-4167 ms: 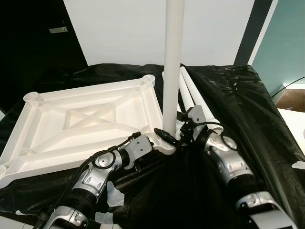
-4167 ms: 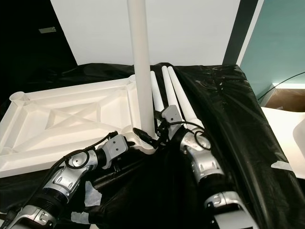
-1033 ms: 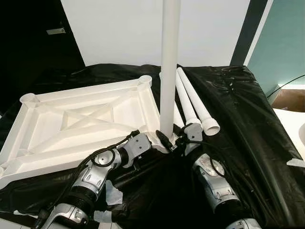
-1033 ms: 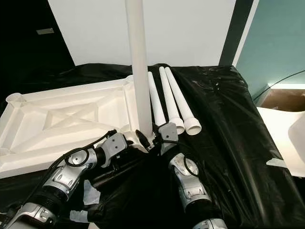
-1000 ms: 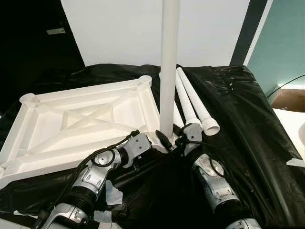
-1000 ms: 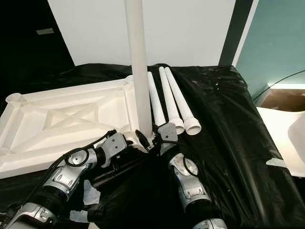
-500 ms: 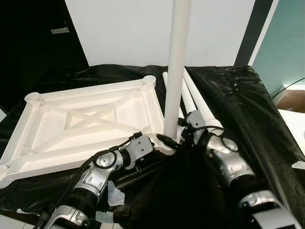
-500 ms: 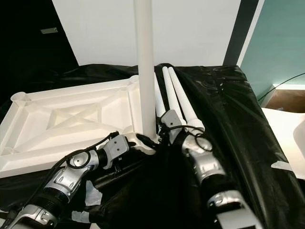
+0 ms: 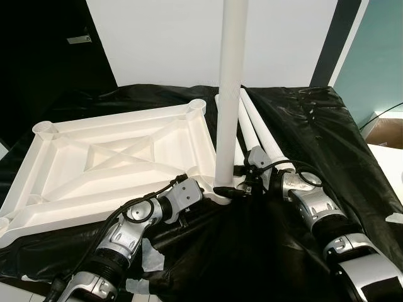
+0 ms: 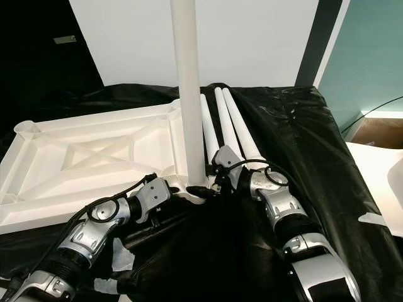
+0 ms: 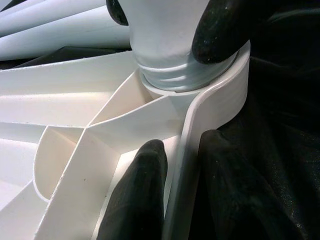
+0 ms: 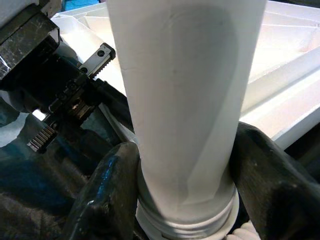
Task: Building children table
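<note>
A white plastic children's tabletop (image 9: 119, 157) lies upside down on a bench draped in black plastic sheeting (image 9: 315, 132), its ribbed underside facing up. One white tubular leg (image 9: 228, 94) stands upright in the near right corner socket (image 9: 217, 192). The right end effector (image 12: 185, 165) is closed around the base of this leg, one finger on each side just above its threaded end. The left end effector (image 11: 180, 165) pinches the tabletop's rim beside that socket. Three spare legs (image 10: 230, 129) lie side by side on the sheeting just beyond. The parts look light, stiff, hollow and smooth, so likely slippery; gripping the leg low, near the thread, seems steadiest. The other visible corner sockets (image 9: 196, 104) stand empty
</note>
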You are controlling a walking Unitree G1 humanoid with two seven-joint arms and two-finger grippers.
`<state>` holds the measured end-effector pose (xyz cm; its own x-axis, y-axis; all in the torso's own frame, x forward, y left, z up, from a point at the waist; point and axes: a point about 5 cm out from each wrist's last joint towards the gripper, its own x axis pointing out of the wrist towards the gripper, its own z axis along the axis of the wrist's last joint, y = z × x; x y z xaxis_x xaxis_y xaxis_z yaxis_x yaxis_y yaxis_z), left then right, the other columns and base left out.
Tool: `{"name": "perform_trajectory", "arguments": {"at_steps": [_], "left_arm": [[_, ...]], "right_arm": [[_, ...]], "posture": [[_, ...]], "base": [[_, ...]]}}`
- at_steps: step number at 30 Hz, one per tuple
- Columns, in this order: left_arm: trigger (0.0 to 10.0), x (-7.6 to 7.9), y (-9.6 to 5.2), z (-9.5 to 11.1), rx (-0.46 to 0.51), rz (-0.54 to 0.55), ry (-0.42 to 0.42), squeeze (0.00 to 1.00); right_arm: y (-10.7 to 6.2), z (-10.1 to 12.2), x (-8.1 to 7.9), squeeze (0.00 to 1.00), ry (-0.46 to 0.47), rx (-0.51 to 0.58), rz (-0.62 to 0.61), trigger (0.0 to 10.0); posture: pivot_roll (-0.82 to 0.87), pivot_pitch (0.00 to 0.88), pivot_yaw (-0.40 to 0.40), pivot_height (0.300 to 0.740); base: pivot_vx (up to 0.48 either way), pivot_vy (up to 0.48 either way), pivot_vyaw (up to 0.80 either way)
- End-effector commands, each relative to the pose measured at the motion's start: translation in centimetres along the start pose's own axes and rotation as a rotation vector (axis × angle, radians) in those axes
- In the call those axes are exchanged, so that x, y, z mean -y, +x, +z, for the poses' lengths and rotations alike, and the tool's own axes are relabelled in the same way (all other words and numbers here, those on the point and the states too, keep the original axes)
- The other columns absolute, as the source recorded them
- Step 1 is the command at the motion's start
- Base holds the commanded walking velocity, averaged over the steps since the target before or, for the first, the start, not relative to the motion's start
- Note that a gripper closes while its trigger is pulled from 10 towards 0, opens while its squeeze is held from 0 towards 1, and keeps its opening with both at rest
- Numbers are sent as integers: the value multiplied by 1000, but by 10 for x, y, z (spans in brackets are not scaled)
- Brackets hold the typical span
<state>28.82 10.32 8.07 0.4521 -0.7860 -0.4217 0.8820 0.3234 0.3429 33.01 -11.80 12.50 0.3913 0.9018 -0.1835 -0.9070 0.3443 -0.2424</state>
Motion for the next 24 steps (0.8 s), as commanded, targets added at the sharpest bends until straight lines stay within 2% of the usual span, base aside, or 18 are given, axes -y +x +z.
{"name": "perform_trajectory", "arguments": {"at_steps": [1, 2, 3, 4, 5, 7, 9, 11, 16, 17, 19, 20, 21, 22, 24], "left_arm": [[10000, 33, 4, -29, -115, -158, -69, 0], [10000, 33, 4, -29, -115, -161, -70, 0], [10000, 33, 4, -29, -115, -161, -70, 0], [10000, 33, 4, -29, -115, -162, -71, 0], [10000, 34, 4, -29, -114, -167, -72, 0], [10000, 34, 4, -29, -114, -167, -72, 0], [10000, 34, 3, -29, -113, -175, -73, 0], [10000, 35, 3, -28, -113, -177, -73, 0], [10000, 35, 2, -29, -115, -179, -72, 0], [10000, 35, 2, -28, -116, -180, -71, 0], [10000, 35, 2, -28, -116, -180, -71, 0], [10000, 35, 2, -28, -116, -181, -70, 0], [10000, 35, 2, -28, -116, -181, -70, 0], [10000, 35, 3, -28, -115, -181, -69, 0], [10000, 34, 4, -27, -114, -180, -68, 0]], "right_arm": [[-3, 1, 3, 0, 11, 5, -14, 0], [-2, -1, -5, 0, 30, 30, -23, 0], [-2, -1, -5, 0, 30, 30, -23, 0], [2, -2, -14, 0, 75, 90, -69, 0], [6, -2, -21, 0, 101, 149, -200, 0], [6, -2, -21, 0, 101, 149, -200, 0], [5, -5, -29, 0, 120, 220, -516, 0], [3, -7, -37, 0, 120, 228, -660, 0], [1, -7, -36, 0, 106, 217, -718, 0], [0, -8, -36, 0, 98, 203, -712, 706], [0, -8, -36, 0, 98, 203, -712, 706], [1, -7, -36, 0, 84, 191, -694, 9804], [1, -7, -36, 0, 84, 191, -694, 9804], [3, -6, -37, 1000, 91, 196, -649, 10000], [5, -5, -36, 1000, 96, 196, -610, 10000]], "posture": [[78, 0, 23, 740], [77, 0, 23, 740], [77, 0, 23, 740], [76, 0, 25, 740], [72, 0, 27, 740], [72, 0, 27, 740], [73, 0, 30, 740], [75, 0, 30, 740], [72, 0, 32, 740], [69, 0, 33, 740], [69, 0, 33, 740], [69, 0, 33, 740], [69, 0, 33, 740], [69, 0, 29, 740], [70, 0, 28, 740]], "base": [[0, 0, 0], [0, 0, 0], [0, 0, 0], [0, 0, 0], [0, 0, 0], [0, 0, 0], [0, 0, 0], [0, 0, 0], [0, 0, 0], [0, 0, 0], [0, 0, 0], [0, 0, 0], [0, 0, 0], [0, 0, 0], [0, 0, 0]]}}
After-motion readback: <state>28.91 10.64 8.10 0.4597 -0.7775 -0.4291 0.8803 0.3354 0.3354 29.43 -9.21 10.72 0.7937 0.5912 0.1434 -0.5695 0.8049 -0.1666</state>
